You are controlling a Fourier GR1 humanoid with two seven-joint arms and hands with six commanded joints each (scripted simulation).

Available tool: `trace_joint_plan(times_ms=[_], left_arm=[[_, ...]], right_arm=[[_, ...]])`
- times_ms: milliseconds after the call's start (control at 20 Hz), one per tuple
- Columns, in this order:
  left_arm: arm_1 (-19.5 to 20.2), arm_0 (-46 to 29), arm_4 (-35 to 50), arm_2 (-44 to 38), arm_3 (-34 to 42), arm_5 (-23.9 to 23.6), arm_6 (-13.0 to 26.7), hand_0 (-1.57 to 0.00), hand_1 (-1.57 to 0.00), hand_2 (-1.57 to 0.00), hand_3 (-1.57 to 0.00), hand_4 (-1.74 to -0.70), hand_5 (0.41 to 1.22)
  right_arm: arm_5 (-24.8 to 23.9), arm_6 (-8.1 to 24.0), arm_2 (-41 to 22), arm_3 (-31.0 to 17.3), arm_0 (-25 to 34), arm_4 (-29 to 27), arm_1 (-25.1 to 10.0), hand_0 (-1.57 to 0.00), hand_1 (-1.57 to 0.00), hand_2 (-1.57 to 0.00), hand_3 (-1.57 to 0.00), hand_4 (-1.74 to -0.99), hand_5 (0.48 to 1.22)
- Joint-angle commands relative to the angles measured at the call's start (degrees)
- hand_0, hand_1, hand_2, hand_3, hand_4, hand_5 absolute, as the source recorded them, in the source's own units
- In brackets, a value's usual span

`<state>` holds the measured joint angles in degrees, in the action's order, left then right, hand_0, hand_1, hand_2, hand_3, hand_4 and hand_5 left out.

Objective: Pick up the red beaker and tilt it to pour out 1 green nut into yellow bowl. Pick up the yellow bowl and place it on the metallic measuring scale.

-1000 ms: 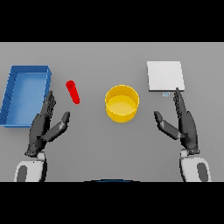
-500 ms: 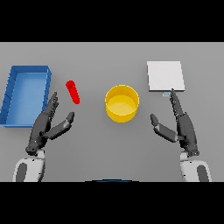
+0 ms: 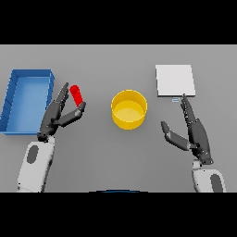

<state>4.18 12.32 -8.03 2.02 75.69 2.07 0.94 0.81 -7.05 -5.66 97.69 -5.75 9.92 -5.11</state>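
Note:
The red beaker (image 3: 76, 94) stands upright on the grey table, left of centre. My left hand (image 3: 56, 115) is open just below and left of it, fingertips reaching beside the beaker's upper end, thumb spread toward the right. The yellow bowl (image 3: 129, 109) stands at the table's middle; I see no nut in it. The metallic measuring scale (image 3: 174, 80) is a flat pale square at the back right. My right hand (image 3: 194, 132) is open below the scale, fingers pointing up toward its front edge, thumb out to the left.
A blue rectangular bin (image 3: 27, 100) sits at the left edge, just beyond my left hand. Bare grey table lies between the bowl and the scale.
My left hand has moved up and to the right, its fingertips now next to the red beaker. The right hand has slid slightly lower and rightward. Bowl and scale have not moved.

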Motion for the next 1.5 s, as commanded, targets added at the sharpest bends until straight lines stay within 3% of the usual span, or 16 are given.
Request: trace_joint_plan(times_ms=[0,150,200,500,600,850,950,1050,1100,1200,1300,1450], left_arm=[[0.15,1.5,-0.12,-0.23,-1.83,0.23,-0.77,0.0,0.0,0.0,0.0,-1.19,0.641],[-0.31,4.87,-1.55,-0.43,-6.29,-1.06,-2.71,0.0,0.0,0.0,0.0,-1.2,0.654],[-0.09,5.92,-1.77,-0.5,-6.97,-1.04,-2.51,0.0,0.0,0.0,0.0,-1.2,0.657],[-0.8,12.07,-2.89,-2.13,-15.33,-3.43,-2.89,0.0,0.0,0.0,0.0,-1.21,0.673],[-0.94,13.13,-2.5,-2.86,-17.57,-3.44,-5.16,0.0,0.0,0.0,0.0,-1.23,0.687],[-3.13,16.13,0.61,-6.28,-23.93,-3.87,-11.21,0.0,-0.01,-0.05,-0.04,-1.33,0.738],[-3.94,16.66,1.12,-7.24,-25.6,-4.85,-12.85,-0.21,-0.23,-0.29,-0.25,-1.4,0.787],[-5.0,17.41,-0.5,-7.07,-26.89,-8.34,-13.37,-0.55,-0.59,-0.66,-0.73,-1.47,0.943],[-4.42,18.1,-1.6,-6.76,-27.01,-9.46,-12.05,-0.76,-0.78,-0.84,-0.88,-1.52,0.999],[-3.94,19.1,-3.54,-5.88,-27.92,-10.33,-11.8,-1.05,-1.07,-1.11,-1.06,-1.59,1.079],[-4.15,18.94,-3.24,-5.53,-27.56,-10.16,-12.29,-1.24,-1.25,-1.27,-1.15,-1.64,1.13],[-4.25,18.16,-3.67,-4.79,-26.59,-10.2,-12.04,-1.4,-1.41,-1.42,-1.36,-1.54,1.174]], right_arm=[[-0.25,1.06,0.34,-0.15,0.47,0.21,-0.37,0.0,0.0,0.0,0.0,-1.222,0.626],[0.06,-0.32,-0.11,0.36,-0.6,-0.45,0.57,0.0,0.0,0.0,0.0,-1.229,0.628],[-0.32,0.99,-0.17,0.25,0.03,-0.04,0.66,0.0,0.0,0.0,0.0,-1.227,0.63],[0.07,0.38,-0.4,1.63,-1.22,-0.15,0.38,0.0,0.0,0.0,0.0,-1.24,0.639],[-0.39,2.06,-0.26,0.97,-0.71,0.03,0.65,0.0,0.0,0.0,0.0,-1.242,0.642],[0.0,2.27,0.13,1.46,-0.66,-0.69,0.23,0.0,0.0,0.0,0.0,-1.244,0.644],[-0.16,2.25,0.03,1.89,-0.87,-0.36,0.13,0.0,0.0,0.0,0.0,-1.24,0.645],[-0.51,1.82,0.29,1.68,-1.24,-0.24,0.13,0.0,0.0,0.0,0.0,-1.237,0.648],[-0.1,1.62,0.2,2.06,-1.99,-0.65,0.16,0.0,0.0,0.0,0.0,-1.239,0.648],[-0.17,1.86,1.03,1.63,-1.31,-1.19,-0.29,0.0,0.0,0.0,0.0,-1.239,0.648],[-0.2,1.17,0.83,1.62,-1.42,-0.8,-0.37,0.0,0.0,0.0,0.0,-1.242,0.65],[0.04,1.59,0.61,0.87,-0.76,-1.42,0.51,0.0,0.0,0.0,0.0,-1.255,0.644]])
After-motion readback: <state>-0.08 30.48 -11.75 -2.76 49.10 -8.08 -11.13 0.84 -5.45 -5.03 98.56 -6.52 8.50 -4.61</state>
